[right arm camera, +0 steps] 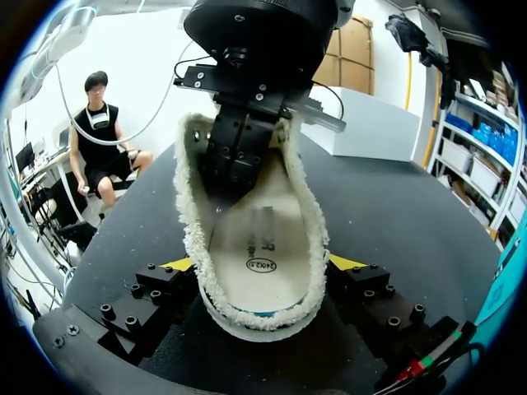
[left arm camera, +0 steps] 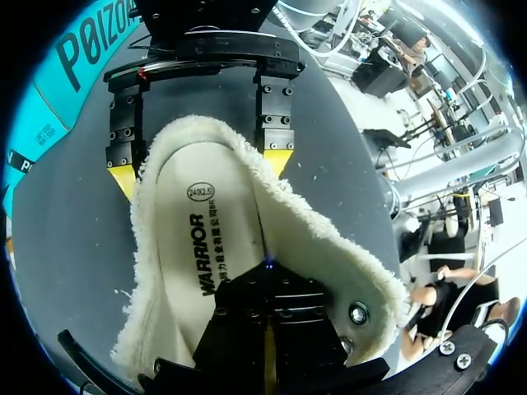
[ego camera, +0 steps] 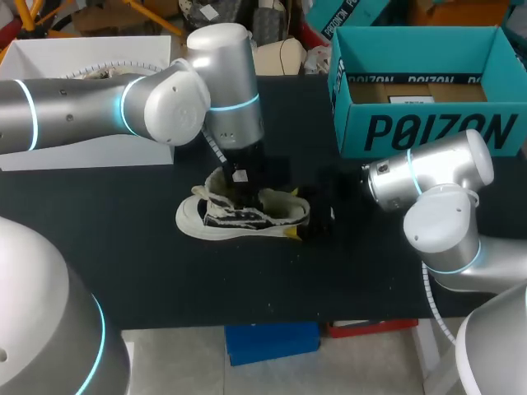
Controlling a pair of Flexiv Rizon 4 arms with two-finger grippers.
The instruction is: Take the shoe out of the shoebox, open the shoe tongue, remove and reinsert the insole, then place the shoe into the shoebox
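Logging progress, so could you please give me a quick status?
Right gripper shut on shoe heel. Left gripper down inside shoe. Insole in. Shoebox open.

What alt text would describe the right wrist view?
A white fleece-lined shoe lies on the dark table, its heel gripped between the right tool's yellow fingertips. The left tool is down inside its opening.

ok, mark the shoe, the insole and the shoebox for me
shoe (ego camera: 247, 218): head view, on its patterned side panel.
insole (left arm camera: 183, 247): left wrist view, on the middle of the footbed.
shoebox (ego camera: 428, 132): head view, on its teal front wall.
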